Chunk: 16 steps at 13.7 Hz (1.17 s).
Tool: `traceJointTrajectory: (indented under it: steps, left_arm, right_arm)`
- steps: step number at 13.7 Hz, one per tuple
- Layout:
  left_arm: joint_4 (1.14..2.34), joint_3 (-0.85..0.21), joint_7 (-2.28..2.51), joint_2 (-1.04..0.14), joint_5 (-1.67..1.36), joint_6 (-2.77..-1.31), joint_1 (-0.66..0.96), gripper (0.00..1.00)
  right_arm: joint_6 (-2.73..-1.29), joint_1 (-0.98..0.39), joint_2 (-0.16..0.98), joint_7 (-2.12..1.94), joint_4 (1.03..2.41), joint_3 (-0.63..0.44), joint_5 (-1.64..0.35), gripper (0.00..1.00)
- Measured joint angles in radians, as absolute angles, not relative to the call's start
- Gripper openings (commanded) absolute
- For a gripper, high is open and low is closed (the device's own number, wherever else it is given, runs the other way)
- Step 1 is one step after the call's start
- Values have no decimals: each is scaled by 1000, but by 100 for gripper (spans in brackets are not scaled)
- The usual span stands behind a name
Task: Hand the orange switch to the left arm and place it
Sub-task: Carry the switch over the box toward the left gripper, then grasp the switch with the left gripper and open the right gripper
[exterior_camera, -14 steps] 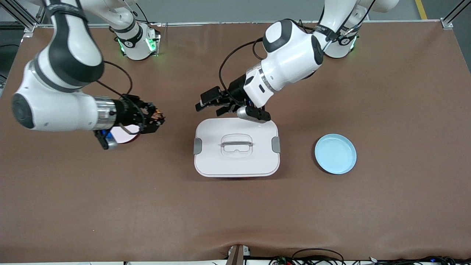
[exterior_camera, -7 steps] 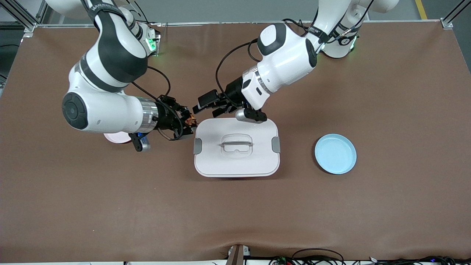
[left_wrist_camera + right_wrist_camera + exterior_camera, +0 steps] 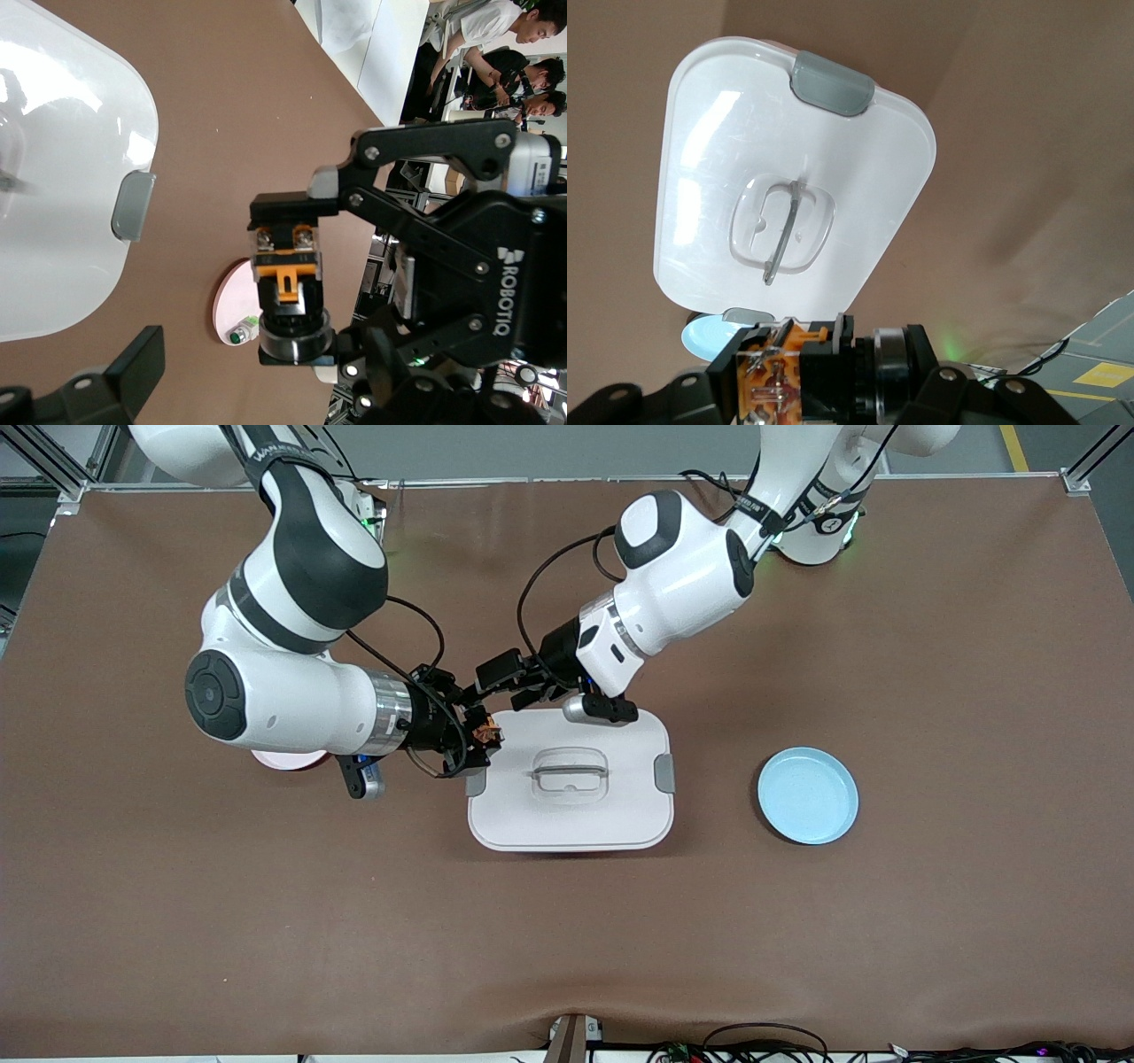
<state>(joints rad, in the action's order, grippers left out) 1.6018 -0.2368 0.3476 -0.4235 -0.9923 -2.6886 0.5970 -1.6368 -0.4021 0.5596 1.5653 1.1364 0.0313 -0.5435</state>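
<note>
The orange switch (image 3: 485,734) is black with an orange section, and my right gripper (image 3: 471,737) is shut on it over the corner of the white box (image 3: 571,815) toward the right arm's end. In the right wrist view the switch (image 3: 799,365) lies across the jaws above the box lid (image 3: 788,159). My left gripper (image 3: 505,682) is open over the box's edge nearest the robot bases, a short gap from the switch. The left wrist view faces the held switch (image 3: 288,283). One of the left gripper's own fingers (image 3: 133,372) shows at the frame's edge.
A pink plate (image 3: 283,760), partly hidden under the right arm, carries a small clear-and-green part (image 3: 241,334). A blue plate (image 3: 807,794) lies toward the left arm's end of the table. The box has grey side clips (image 3: 664,772) and a recessed handle (image 3: 569,771).
The right arm has swung from over the pink plate to the box's corner, carrying the switch. The left gripper has shifted slightly and stays open.
</note>
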Motion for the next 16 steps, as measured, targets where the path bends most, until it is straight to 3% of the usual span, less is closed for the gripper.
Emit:
traceJointTrajectory:
  steps: [9, 12, 14, 16]
  left_arm:
    - [1600, -234, 331, -425, -992, -2692, 587, 100]
    - [1600, -234, 331, -428, -992, -2692, 587, 74]
    - [1600, -234, 331, -428, -992, -2692, 587, 49]
    - [1595, -234, 331, -428, -993, -2693, 587, 34]
  right_arm:
    - [-1649, -404, 560, 1643, 1133, 31, -578, 0]
    - [-1660, -411, 560, 1671, 1128, 32, -582, 0]
    - [-1667, -416, 561, 1683, 1125, 32, -582, 0]
    - [-1669, -418, 569, 1685, 1121, 32, -582, 0]
